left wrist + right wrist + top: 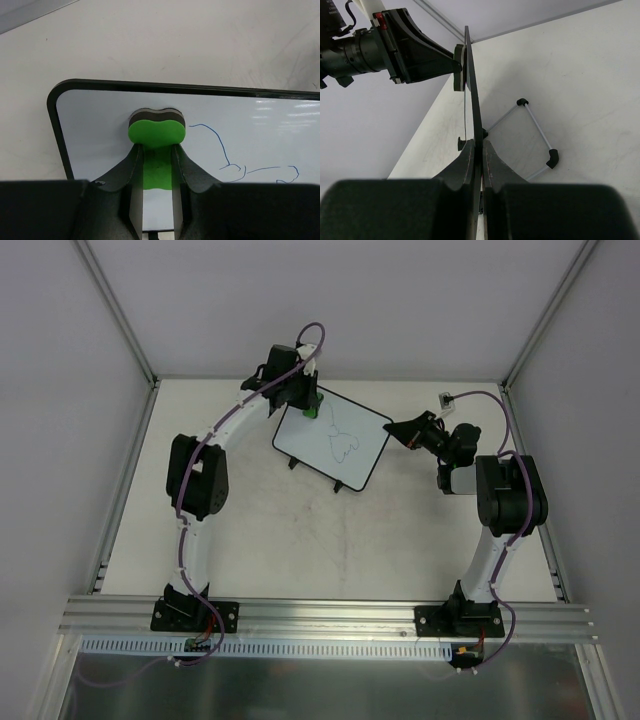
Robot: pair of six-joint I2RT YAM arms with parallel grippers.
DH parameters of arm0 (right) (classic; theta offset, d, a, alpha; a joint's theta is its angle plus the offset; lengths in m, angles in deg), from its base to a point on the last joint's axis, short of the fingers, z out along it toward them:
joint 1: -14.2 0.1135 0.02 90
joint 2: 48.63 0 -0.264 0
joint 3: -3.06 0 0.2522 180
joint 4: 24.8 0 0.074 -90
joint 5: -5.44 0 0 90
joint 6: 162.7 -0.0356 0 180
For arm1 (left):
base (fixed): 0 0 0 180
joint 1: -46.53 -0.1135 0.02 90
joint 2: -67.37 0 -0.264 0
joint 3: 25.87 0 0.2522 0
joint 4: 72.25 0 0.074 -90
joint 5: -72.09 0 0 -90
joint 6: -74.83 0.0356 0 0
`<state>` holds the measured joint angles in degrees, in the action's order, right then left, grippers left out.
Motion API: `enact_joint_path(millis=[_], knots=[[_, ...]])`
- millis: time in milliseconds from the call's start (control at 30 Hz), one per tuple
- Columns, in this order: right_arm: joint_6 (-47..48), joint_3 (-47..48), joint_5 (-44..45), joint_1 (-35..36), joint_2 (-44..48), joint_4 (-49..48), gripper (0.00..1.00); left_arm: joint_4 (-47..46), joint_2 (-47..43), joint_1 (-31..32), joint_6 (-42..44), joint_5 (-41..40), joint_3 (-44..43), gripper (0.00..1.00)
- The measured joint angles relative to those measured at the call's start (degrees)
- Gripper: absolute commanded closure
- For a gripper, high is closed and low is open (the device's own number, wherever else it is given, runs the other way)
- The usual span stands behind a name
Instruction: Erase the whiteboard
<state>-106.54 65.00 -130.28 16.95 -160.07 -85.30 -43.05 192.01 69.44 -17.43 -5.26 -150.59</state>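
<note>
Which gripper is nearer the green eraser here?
Left. The left gripper is shut on the green eraser, against a far corner of the whiteboard; the right gripper clamps the opposite edge, apart from the eraser.

whiteboard (365,455): one, white with a thin black frame
scribble (340,440): one, a thin dark line on the board
foot: two in the top view, both black, one (294,464) and another (338,489) under the near edge
eraser (157,133): one, green over a dark layer
arm: two, left arm (200,480) and right arm (510,495)
gripper: two, left gripper (156,147) and right gripper (476,145)
purple cable: two, one (318,330) per arm, the other (500,410) at right
table (300,540): one
</note>
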Motion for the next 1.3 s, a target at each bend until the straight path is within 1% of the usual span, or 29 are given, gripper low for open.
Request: enact_joint_path(millis=[233,367,533,667,967,1300], knots=[[0.0,0.0,0.0,0.0,0.0,0.2,1.00,-0.2,0.0,2.1,2.4,-1.4,0.0,1.00],[0.0,0.0,0.1,0.0,0.0,0.4,1.00,-0.3,0.0,4.3,4.2,-4.0,0.0,1.00],[0.0,0.0,0.3,0.0,0.0,0.8,1.00,-0.7,0.0,6.3,4.6,-4.7,0.3,1.00],[0.0,0.0,0.3,0.0,0.0,1.0,0.99,-3.0,-1.1,6.3,4.6,-4.4,2.8,1.00],[0.0,0.0,0.4,0.0,0.0,1.0,1.00,-5.0,-3.7,6.9,3.7,-1.0,9.0,1.00],[0.2,0.0,0.3,0.0,0.0,1.0,1.00,-6.0,-6.2,8.9,3.1,-0.5,14.5,1.00]])
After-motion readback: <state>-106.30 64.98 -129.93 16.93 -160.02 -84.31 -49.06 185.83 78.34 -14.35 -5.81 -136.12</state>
